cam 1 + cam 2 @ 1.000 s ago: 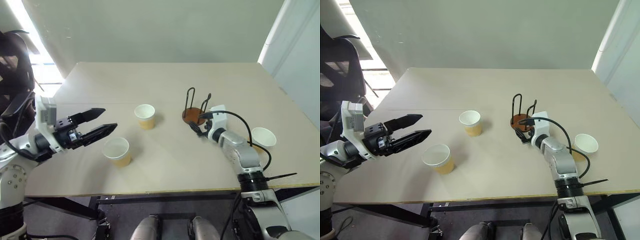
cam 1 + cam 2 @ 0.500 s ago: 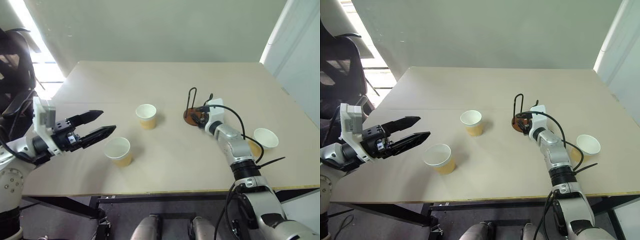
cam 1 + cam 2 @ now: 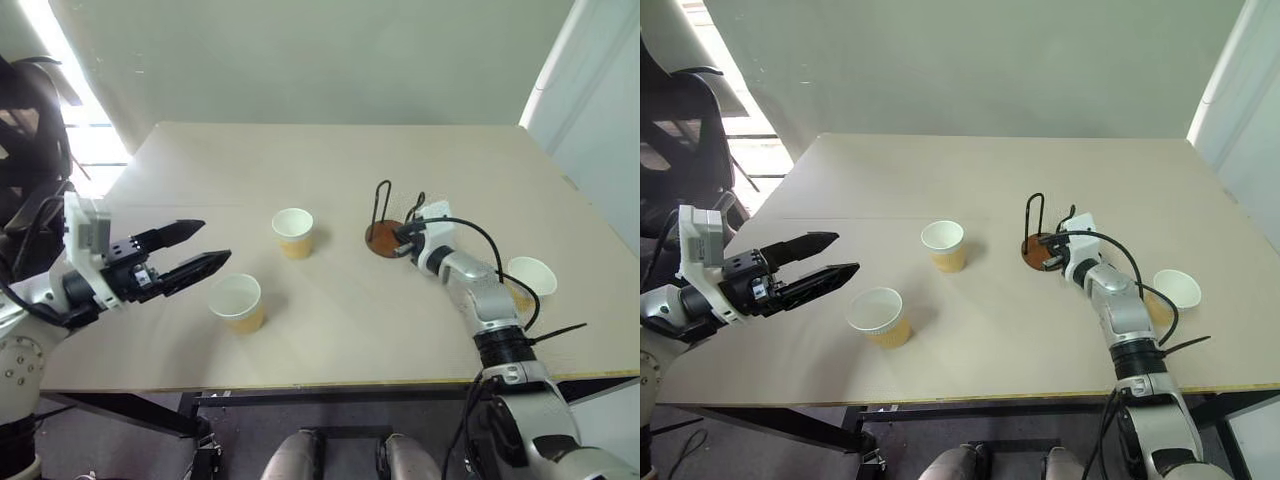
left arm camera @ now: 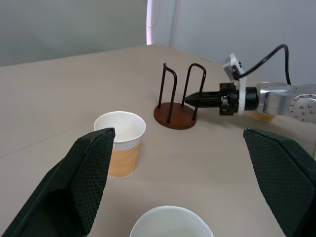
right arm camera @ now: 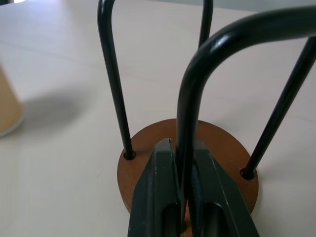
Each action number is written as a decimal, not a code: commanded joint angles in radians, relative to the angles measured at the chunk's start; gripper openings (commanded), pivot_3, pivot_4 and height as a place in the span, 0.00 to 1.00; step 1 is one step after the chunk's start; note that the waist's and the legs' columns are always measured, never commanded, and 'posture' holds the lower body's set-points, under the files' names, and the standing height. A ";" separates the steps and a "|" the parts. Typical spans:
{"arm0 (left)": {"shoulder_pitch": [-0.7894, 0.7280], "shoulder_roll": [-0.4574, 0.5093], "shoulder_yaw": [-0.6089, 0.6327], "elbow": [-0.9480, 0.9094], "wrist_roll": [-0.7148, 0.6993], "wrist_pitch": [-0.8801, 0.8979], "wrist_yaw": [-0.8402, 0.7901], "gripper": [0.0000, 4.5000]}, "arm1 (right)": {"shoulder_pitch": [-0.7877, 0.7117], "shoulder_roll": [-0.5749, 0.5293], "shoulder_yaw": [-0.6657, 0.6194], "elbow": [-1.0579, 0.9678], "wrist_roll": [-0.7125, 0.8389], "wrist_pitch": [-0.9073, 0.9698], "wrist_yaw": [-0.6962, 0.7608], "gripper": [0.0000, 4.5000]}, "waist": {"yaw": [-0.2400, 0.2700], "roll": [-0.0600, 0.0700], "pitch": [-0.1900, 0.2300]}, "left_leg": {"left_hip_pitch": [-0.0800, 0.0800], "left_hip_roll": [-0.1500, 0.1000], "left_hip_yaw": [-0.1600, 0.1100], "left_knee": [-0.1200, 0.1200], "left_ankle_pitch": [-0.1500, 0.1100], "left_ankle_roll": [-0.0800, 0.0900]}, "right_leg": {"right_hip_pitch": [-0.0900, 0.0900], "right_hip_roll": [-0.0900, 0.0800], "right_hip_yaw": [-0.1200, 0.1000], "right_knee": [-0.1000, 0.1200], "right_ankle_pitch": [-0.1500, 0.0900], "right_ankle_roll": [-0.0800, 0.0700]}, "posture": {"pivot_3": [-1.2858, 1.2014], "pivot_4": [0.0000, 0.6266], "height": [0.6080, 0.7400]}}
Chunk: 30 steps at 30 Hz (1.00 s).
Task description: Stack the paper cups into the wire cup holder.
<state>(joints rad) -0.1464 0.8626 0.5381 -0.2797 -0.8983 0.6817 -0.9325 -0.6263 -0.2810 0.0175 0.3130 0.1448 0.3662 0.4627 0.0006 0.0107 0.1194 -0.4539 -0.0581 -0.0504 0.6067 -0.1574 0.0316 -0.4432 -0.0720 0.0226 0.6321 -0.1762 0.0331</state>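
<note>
Head view, beige table (image 3: 330,170), pale wall, right tool (image 5: 183,197) pinching wire cup holder (image 3: 384,236), left tool (image 3: 200,248) agape, empty.

We count three paper cups (image 3: 291,232) (image 3: 235,303) (image 3: 530,279), one wire cup holder (image 3: 385,236), and one table (image 3: 300,160).

Nothing here can be read: the small label on the left gripper is too small to make out.
</note>
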 commanded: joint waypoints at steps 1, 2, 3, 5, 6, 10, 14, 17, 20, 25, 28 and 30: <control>-0.017 0.017 0.019 -0.007 -0.004 -0.018 -0.008 1.00 | 0.059 -0.037 0.029 -0.145 0.036 0.057 0.094 0.00 | 0.000 0.000 0.000 | 0.000 0.000 0.000 0.000 0.000 0.000 | 0.000 0.000 0.000 0.000 0.000 0.000 | 0.52 0.24 1.00; -0.018 0.018 0.016 -0.005 -0.004 -0.018 -0.010 1.00 | 0.080 -0.048 0.031 -0.183 0.044 0.074 0.110 0.00 | 0.000 0.000 0.000 | 0.000 0.000 0.000 0.000 0.000 0.000 | 0.000 0.000 0.000 0.000 0.000 0.000 | 0.52 0.24 1.00; -0.019 0.018 0.015 -0.003 -0.003 -0.019 -0.012 1.00 | 0.098 -0.057 0.032 -0.215 0.049 0.089 0.121 0.00 | 0.000 0.000 0.000 | 0.000 0.000 0.000 0.000 0.000 0.000 | 0.000 0.000 0.000 0.000 0.000 0.000 | 0.52 0.24 1.00; -0.023 0.021 0.011 0.005 0.001 -0.021 -0.018 1.00 | 0.145 -0.074 0.037 -0.293 0.060 0.123 0.134 0.00 | 0.000 0.000 0.000 | 0.000 0.000 0.000 0.000 0.000 0.000 | 0.001 0.000 0.000 0.000 0.000 0.000 | 0.52 0.24 1.00; -0.030 0.024 0.005 0.011 0.003 -0.021 -0.022 1.00 | 0.189 -0.087 0.049 -0.362 0.068 0.150 0.147 0.00 | 0.001 0.000 0.000 | 0.001 0.000 0.000 0.000 0.000 0.000 | 0.001 0.000 0.000 0.000 0.000 0.000 | 0.52 0.24 1.00; -0.056 0.031 -0.015 0.033 0.012 -0.022 -0.038 1.00 | 0.306 -0.122 0.076 -0.557 0.109 0.223 0.183 0.00 | 0.001 -0.001 -0.001 | 0.002 0.001 0.000 0.000 0.000 0.000 | 0.003 0.000 -0.001 -0.001 0.000 0.000 | 0.52 0.24 1.00; -0.093 0.038 -0.045 0.066 0.027 -0.027 -0.061 1.00 | 0.405 -0.147 0.069 -0.703 0.182 0.266 0.224 0.00 | 0.000 -0.001 -0.001 | 0.002 0.001 0.000 0.000 0.000 0.000 | 0.004 0.000 -0.001 -0.002 0.000 0.000 | 0.52 0.24 1.00; -0.130 0.038 -0.077 0.095 0.044 -0.033 -0.079 1.00 | 0.464 -0.168 0.062 -0.762 0.240 0.273 0.273 0.00 | 0.000 -0.002 -0.001 | 0.002 0.000 0.000 0.000 0.000 0.000 | 0.005 0.001 0.001 -0.003 0.000 0.000 | 0.52 0.24 1.00; -0.153 0.037 -0.095 0.114 0.056 -0.039 -0.091 1.00 | 0.482 -0.179 0.060 -0.781 0.277 0.275 0.295 0.00 | -0.002 -0.003 -0.001 | 0.003 0.000 0.001 0.000 0.000 0.000 | 0.005 0.001 0.002 -0.003 0.000 0.000 | 0.52 0.24 1.00; -0.173 0.034 -0.108 0.132 0.069 -0.047 -0.104 1.00 | 0.473 -0.200 0.076 -0.767 0.269 0.231 0.312 0.00 | -0.002 -0.004 -0.001 | 0.002 0.000 0.001 0.000 0.000 0.000 | 0.004 0.002 0.002 -0.004 -0.001 0.001 | 0.52 0.24 1.00; -0.175 0.031 -0.109 0.135 0.076 -0.050 -0.106 1.00 | 0.451 -0.194 0.082 -0.724 0.240 0.188 0.298 0.00 | -0.003 -0.004 -0.001 | 0.002 0.000 0.000 0.000 0.000 0.000 | 0.004 0.002 0.002 -0.004 -0.001 0.002 | 0.52 0.24 1.00; -0.174 0.029 -0.107 0.134 0.078 -0.051 -0.106 1.00 | 0.441 -0.194 0.094 -0.702 0.226 0.161 0.302 0.00 | -0.002 -0.004 -0.001 | 0.002 0.001 0.000 0.000 0.000 0.000 | 0.004 0.002 0.002 -0.004 -0.002 0.003 | 0.52 0.24 1.00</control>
<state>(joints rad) -0.3055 0.8849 0.4184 -0.1349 -0.8204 0.6513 -1.0377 -0.1714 -0.4771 0.1085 -0.3797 0.3798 0.5676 0.7650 -0.0017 0.0072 0.1182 -0.4521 -0.0576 -0.0498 0.6067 -0.1569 0.0319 -0.4392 -0.0699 0.0248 0.6285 -0.1787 0.0370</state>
